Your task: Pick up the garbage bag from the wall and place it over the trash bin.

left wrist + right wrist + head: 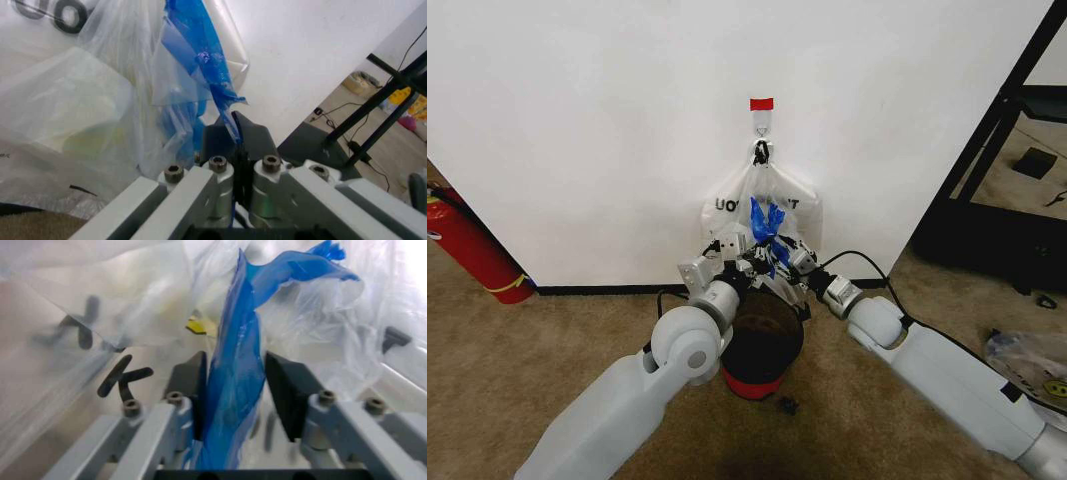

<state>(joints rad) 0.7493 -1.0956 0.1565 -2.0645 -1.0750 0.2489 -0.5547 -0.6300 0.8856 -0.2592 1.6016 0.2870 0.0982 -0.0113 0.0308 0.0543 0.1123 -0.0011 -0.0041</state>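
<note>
Against the white wall [607, 130], hanging from a small hook under a red tab [761, 104], drooping straight down just above the trash bin [762, 352]: the garbage bag [727, 205], translucent, showing black lettering and blue patches. Lying below, beige carpet [547, 350], meeting the wall at a dark baseboard. Standing at the robot's left edge of the room, a red fire extinguisher [472, 250]; rising on the right, a black metal rack [987, 150] with cables trailing on the floor. Resting on the carpet at the far right, another plastic bag with a smiley [1032, 365].

Sitting on the carpet directly under the hanging bag, between the two forearms, the black mesh bin with its red base band; contents too dark to tell.

Reaching in from the left, the left hand [235, 131], clenched on a thin blue strip of the garbage bag, pads nearly meeting around it. Reaching in from the right, the right hand [239, 390], pads set on either side of a thicker blue fold of the same bag and touching it. Lying on the carpet just before the bin, a small dark object [788, 405], too small to identify.
</note>
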